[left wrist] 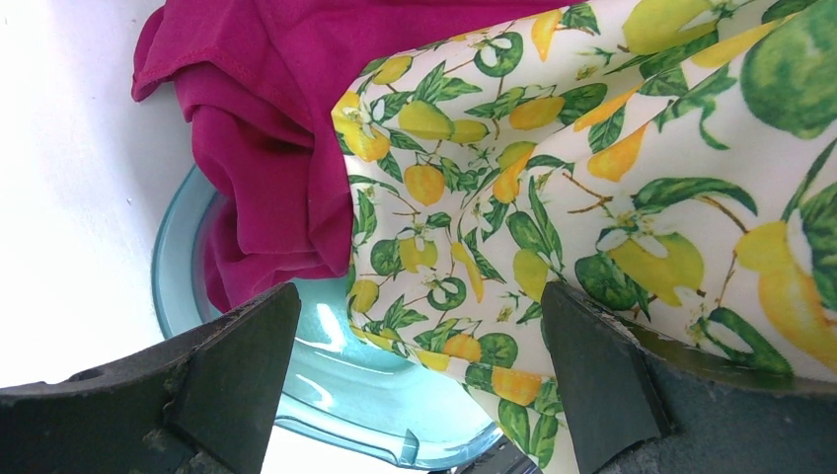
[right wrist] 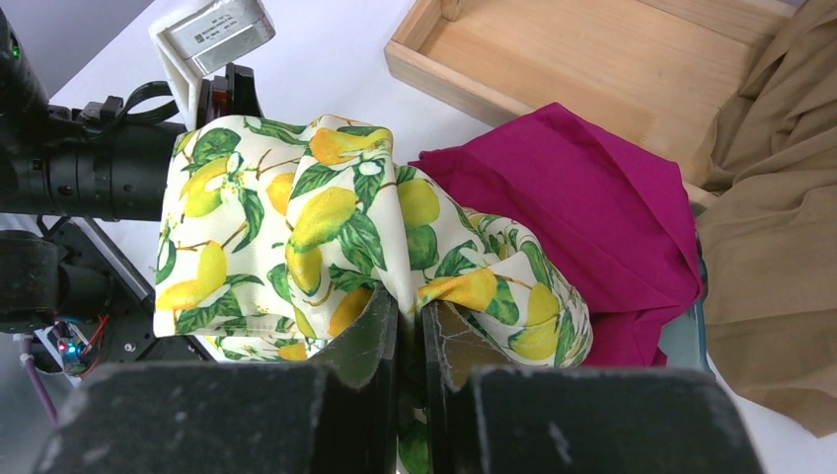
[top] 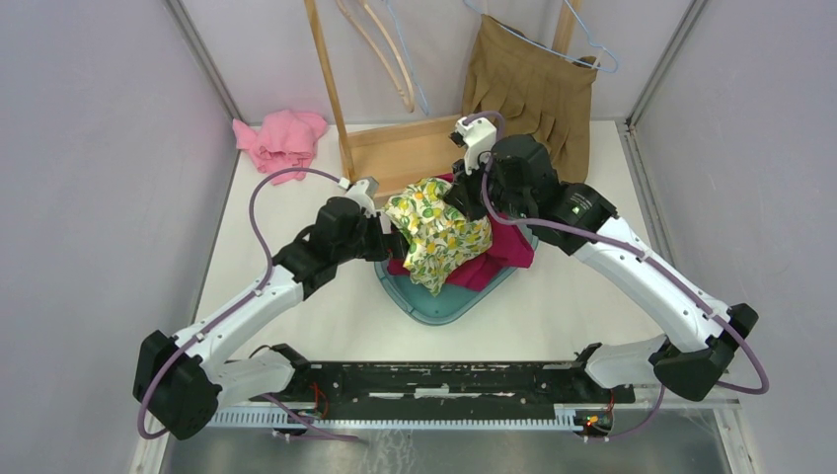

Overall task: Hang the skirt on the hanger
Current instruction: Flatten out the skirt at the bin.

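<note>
The white worktop (top: 296,326), walled in pale grey, carries a teal basin (top: 434,306) near its middle. A magenta garment (top: 508,247) is heaped in the basin and spills over its rim. The lemon-print skirt (top: 439,232) hangs from the right claw over that heap, bunched up between the two arms. The right claw (right wrist: 410,331) is closed on a fold of the skirt, its fingers pinched nearly together with the cloth pulled up between them. The left claw (left wrist: 419,326) stands wide open just beside the skirt's left edge and grips nothing. In the left wrist view, the skirt's edge and the basin's rim show between its fingers. Behind the basin lies the wooden base (top: 405,153) of a rack. A wooden hanger (top: 380,49) hangs above it at the back, well apart from the skirt. A tan garment (top: 533,94) hangs on a blue wire hanger (top: 582,44) at the rear right, draping down beside the base. A pink cloth (top: 281,138) lies crumpled in the far left corner.
</note>
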Robot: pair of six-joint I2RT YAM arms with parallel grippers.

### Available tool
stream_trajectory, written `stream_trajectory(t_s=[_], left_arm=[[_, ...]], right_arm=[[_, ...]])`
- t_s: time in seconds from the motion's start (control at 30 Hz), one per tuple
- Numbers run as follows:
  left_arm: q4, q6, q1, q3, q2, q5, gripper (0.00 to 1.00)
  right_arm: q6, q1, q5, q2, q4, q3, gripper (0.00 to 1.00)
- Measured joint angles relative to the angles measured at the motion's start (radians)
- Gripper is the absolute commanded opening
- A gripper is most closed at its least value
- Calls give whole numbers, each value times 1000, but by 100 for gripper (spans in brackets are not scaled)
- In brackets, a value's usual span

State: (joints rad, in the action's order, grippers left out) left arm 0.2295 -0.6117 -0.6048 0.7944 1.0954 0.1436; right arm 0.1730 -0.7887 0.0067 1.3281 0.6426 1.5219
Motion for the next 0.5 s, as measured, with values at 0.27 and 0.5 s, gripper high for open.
stream_trajectory(t_s=[0.27, 0.5], left_arm=[[-6, -1, 0, -13, 2, 1, 99], [-26, -23, 1, -47, 1, 1, 99]], right_arm=[[11, 14, -25, 0, -14, -11, 1], [14, 21, -36, 0, -19, -10, 1]])
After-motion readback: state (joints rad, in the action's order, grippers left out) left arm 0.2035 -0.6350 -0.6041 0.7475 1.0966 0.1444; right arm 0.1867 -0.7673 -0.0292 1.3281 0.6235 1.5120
